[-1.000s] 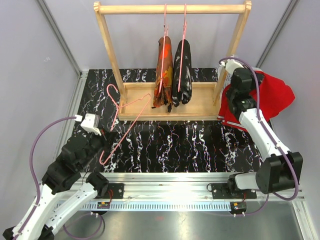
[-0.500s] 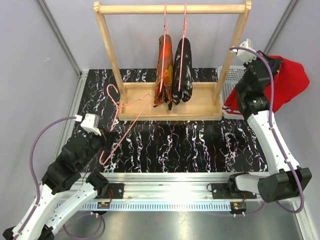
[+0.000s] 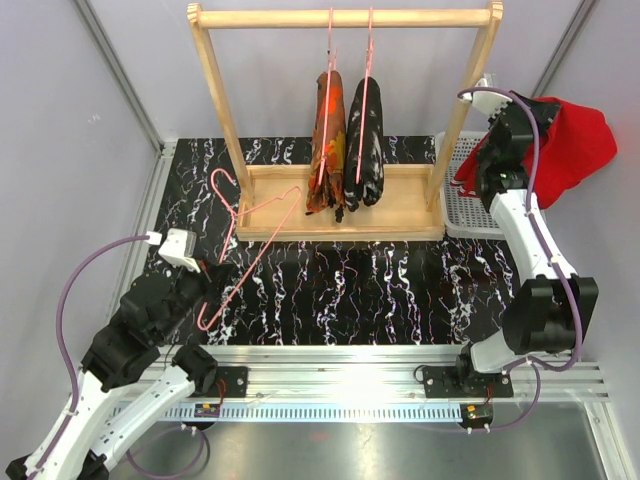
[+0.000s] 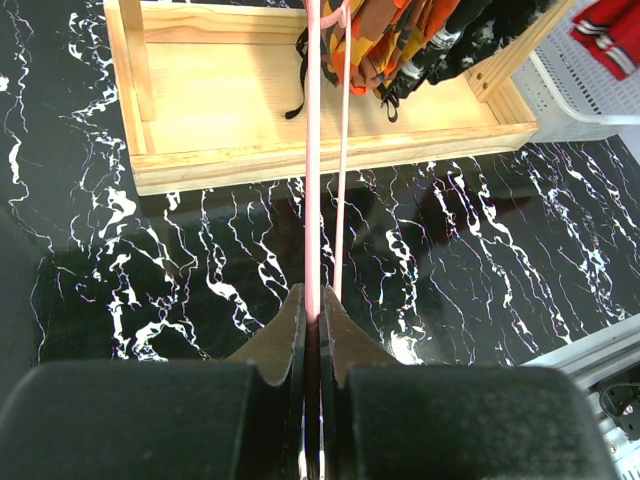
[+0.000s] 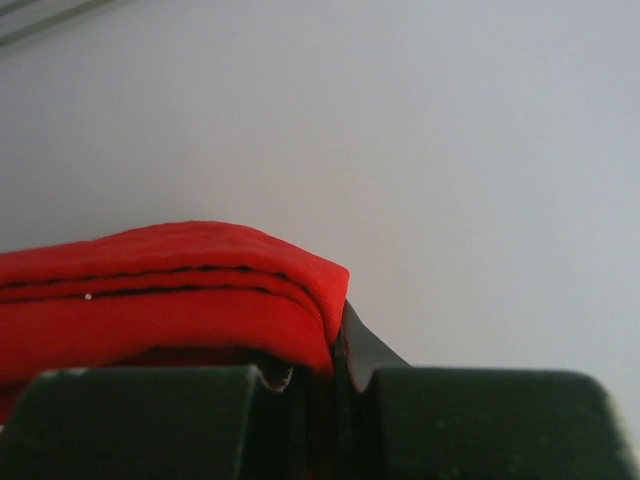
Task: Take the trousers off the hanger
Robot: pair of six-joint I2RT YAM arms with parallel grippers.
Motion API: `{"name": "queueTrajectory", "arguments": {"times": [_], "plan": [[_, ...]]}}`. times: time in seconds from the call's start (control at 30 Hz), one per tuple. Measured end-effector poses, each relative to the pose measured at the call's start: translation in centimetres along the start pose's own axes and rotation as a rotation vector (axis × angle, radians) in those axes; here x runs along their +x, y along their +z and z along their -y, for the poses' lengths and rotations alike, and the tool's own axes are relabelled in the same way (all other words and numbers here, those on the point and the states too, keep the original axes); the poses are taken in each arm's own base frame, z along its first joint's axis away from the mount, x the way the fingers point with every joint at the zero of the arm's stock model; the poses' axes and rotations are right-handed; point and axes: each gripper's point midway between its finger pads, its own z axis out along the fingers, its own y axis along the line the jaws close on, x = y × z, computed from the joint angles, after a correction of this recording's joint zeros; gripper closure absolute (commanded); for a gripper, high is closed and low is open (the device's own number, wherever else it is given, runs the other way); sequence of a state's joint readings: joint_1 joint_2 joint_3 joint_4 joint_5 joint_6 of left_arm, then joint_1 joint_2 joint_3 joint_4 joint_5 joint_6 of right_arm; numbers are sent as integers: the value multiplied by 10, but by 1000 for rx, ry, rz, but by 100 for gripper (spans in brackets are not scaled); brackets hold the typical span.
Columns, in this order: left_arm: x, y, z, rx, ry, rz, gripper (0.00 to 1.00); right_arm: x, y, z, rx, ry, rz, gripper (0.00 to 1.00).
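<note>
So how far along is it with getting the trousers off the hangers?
Done: one of three pairs is off, and the left gripper pinches an empty pink hanger. In hand: the right gripper holds the red trousers up beside the white basket, not yet released. Left: the camouflage pair and the black speckled pair hang on the wooden rack.

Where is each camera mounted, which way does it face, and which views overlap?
Top external: above and behind the bases, looking down on the table and wooden rack; both arms show.
Left wrist: over the table, facing the rack's base; left gripper shut on the pink hanger.
Right wrist: facing a blank wall; right gripper shut on the red trousers.
Shared: top and left wrist both show the rack and camouflage trousers.
</note>
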State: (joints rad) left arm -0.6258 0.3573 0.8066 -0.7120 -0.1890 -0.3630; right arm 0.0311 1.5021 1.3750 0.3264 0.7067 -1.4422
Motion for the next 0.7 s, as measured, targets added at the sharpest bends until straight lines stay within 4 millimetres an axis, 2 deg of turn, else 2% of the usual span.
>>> {"name": "queueTrajectory", "arguments": {"times": [0.1,0.47,0.57,0.7], "plan": [[0,0,0,2,0,-1,100,-5,7,-18,-28,-21,32,100],[3,4,1,1,2,-14,100,0,8,-41,-11,-6,62,100],[5,4,0,-1,4,-20,100,8,2,-56,-27,-18,58,100],[6,5,0,-1,4,-20,100,28,-13,-81,-86,-27,51,100]]}}
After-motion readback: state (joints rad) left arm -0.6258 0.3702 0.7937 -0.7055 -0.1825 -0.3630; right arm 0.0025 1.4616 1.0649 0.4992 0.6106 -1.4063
